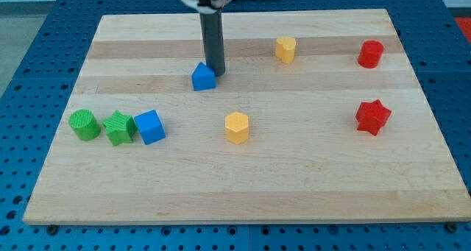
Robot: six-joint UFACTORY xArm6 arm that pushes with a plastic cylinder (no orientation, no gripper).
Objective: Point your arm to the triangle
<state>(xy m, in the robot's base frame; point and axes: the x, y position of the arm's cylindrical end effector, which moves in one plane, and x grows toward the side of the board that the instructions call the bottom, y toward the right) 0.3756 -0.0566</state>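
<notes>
Nearest the view's bottom: yellow hexagon block (237,127) abt centre of wooden board (243,196). Left of it a row: blue cube (150,126), green star (119,128), green cylinder (85,124), the first two touching, cyl just beside. Red star (372,117) at view's right. Further up: blue triangle block (203,76), left of centre. My tip (215,74) sits right beside its right edge, looks touching. No claw on this rig, just rod, so nothing open or closed. Farthest: yellow heart (285,49), red cylinder (371,54) top right.

A pale wooden board (243,192) carries eight small coloured blocks.
</notes>
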